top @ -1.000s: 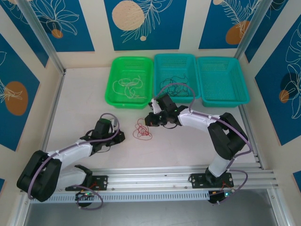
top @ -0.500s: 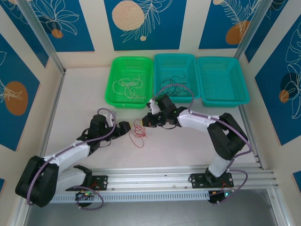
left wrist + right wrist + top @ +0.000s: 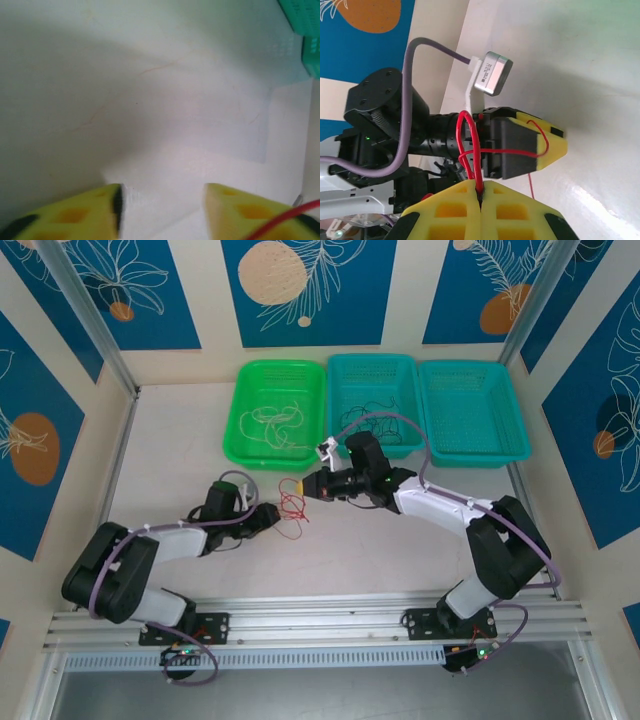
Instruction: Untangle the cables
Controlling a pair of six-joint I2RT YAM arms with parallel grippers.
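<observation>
My right fingers are pressed together on the red cable, which hangs over the surface near the green basket. My left fingers stand apart, with the cable draped across one of them.

Left claw parted (arm stretched low), right claw pinched shut
</observation>
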